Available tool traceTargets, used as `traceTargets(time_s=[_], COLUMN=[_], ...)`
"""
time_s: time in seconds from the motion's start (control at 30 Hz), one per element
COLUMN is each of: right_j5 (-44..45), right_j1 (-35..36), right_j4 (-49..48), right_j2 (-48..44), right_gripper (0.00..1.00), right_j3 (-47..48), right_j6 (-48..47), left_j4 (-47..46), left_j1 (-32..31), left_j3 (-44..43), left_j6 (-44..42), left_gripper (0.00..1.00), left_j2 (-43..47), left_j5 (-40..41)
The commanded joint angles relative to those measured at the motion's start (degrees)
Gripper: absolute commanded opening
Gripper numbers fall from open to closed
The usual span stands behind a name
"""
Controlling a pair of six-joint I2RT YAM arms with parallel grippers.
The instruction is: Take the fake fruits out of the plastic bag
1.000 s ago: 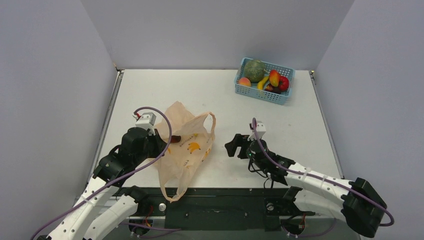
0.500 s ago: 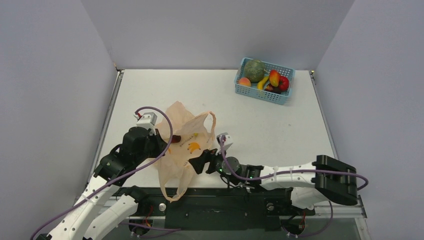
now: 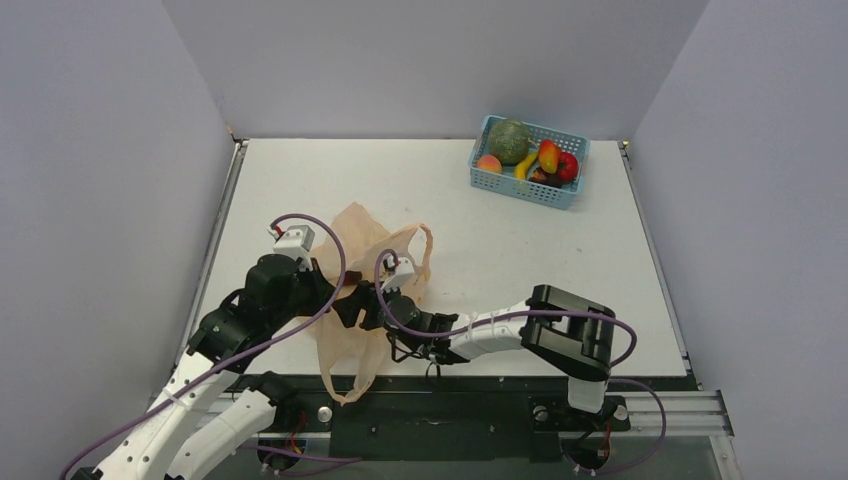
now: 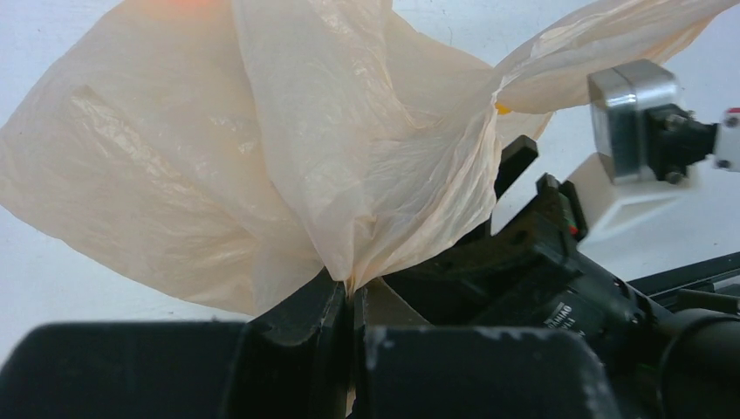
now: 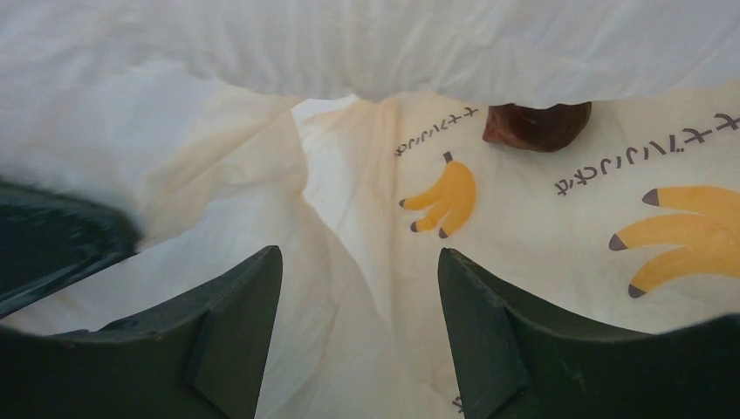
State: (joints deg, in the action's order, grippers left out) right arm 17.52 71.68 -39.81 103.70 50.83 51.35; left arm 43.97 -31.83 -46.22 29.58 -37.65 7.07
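Jaws parted on right gripper (image 5: 358,262), just swung into bag (image 5: 366,192), plum (image 5: 537,125) ahead of them; left gripper (image 4: 352,292) clamped on bag, so grab likely next.

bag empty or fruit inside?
Not empty: a dark maroon plum lies inside the plastic bag, just ahead of the open right gripper.

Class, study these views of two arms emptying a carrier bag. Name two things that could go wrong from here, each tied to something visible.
1. The left gripper pinches only a thin fold of the see-through pale-orange plastic bag; it could slip or tear.
2. The open right gripper sits among loose plastic, the dark maroon plum lying farther in; closing now would probably catch bag, not fruit.
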Motion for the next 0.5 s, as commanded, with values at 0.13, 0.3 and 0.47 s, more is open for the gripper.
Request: traceTargets(time_s=[0.13,0.3,0.47], right_j5=[-0.9,-1.2,-1.2], right_j1=[-2.6,-3.5,-4.3], right_j4=[-1.7,0.4,1.8], right_j2=[7.9,11.5,14.4], right_gripper=[0.62,0.64,0.68], right_j3=[7.7,11.5,13.8], right_j6=[0.4,-0.5,-0.8], left_j4=[-1.1,-1.2,-1.3], left_j1=[-0.6,-0.6,-0.7], left_j3=[-1.1,-1.1,-1.1], left_j6=[0.1,0.0,-0.1], left_gripper=[0.00,0.00,0.00], left_j2=[0.4,0.9,0.8], left_j5=[0.6,0.3,-0.2])
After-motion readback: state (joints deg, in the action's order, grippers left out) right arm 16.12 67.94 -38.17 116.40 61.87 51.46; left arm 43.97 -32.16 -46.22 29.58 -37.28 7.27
